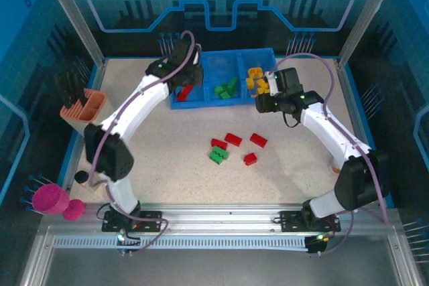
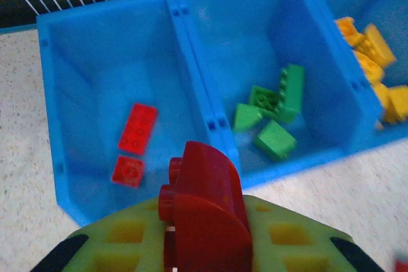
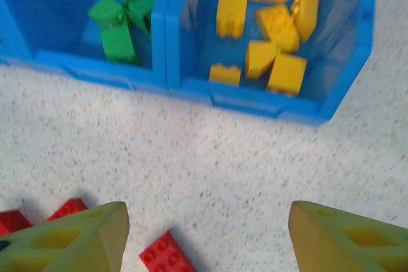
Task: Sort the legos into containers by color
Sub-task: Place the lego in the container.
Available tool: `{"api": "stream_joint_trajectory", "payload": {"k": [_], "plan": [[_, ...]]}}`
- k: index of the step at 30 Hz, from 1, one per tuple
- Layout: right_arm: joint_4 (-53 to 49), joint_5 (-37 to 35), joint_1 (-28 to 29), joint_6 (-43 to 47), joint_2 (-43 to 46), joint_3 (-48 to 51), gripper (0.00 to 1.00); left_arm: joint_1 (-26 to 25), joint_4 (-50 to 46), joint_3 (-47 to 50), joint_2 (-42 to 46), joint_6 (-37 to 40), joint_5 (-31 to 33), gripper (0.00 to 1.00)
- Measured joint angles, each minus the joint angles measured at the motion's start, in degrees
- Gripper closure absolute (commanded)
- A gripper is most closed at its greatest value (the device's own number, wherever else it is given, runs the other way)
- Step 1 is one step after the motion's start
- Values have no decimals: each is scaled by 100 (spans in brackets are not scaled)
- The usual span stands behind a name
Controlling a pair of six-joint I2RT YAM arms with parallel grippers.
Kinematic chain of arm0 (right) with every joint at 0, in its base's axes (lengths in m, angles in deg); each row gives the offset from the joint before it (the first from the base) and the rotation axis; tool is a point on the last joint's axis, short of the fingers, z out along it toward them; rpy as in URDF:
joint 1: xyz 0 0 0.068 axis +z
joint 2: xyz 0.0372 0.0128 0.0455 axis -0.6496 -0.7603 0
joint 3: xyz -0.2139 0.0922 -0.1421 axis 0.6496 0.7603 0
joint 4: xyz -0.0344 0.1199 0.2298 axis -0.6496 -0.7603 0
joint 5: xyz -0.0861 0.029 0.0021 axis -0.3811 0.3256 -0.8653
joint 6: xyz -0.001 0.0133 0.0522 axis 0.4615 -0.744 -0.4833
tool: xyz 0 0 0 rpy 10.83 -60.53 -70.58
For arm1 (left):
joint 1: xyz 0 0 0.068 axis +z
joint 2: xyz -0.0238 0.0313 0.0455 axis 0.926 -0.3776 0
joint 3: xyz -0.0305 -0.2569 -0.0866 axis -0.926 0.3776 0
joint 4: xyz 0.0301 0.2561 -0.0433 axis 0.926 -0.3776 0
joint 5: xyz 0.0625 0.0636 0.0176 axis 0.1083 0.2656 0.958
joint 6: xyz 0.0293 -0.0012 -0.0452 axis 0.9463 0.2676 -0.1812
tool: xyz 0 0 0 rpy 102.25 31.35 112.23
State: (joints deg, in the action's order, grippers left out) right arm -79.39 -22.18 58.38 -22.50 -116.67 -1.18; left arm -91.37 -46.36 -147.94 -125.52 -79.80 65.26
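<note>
top: high overhead, wide | wrists: close, tilted down | shared by all: blue tray [image 1: 224, 68]

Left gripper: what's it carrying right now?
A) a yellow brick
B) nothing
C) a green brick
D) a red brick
D: the left wrist view shows a dark red rounded brick clamped in the left gripper.

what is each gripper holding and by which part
The left gripper pinches a red curved brick by its near end, the rounded end sticking out; the right gripper is open, holding nothing.
</note>
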Motion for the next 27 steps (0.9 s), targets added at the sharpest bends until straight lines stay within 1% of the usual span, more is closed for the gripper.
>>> {"api": "stream_joint_trajectory", "payload": {"k": [5, 9, 12, 15, 20, 23, 27], "plan": [[-87, 140, 0, -155, 0, 321, 31, 243, -42, -994, -1416, 20, 33, 90], [-105, 273, 0, -188, 0, 520, 26, 422, -267, -1764, -2288, -24, -33, 88], [-131, 415, 0, -157, -96, 592, 23, 570, -444, -2361, -2736, -46, -76, 88], [-164, 605, 2, -79, -468, 588, 17, 675, -546, -2791, -2988, -68, -87, 87], [-387, 726, 20, 109, -1130, 570, 13, 728, -605, -3010, -3165, -192, -164, 86], [-531, 726, 50, 192, -1287, 533, 11, 726, -667, -3047, -3318, -197, -199, 86], [-610, 715, 114, 310, -1290, 487, 10, 721, -726, -3047, -3508, -221, -227, 83]]}}
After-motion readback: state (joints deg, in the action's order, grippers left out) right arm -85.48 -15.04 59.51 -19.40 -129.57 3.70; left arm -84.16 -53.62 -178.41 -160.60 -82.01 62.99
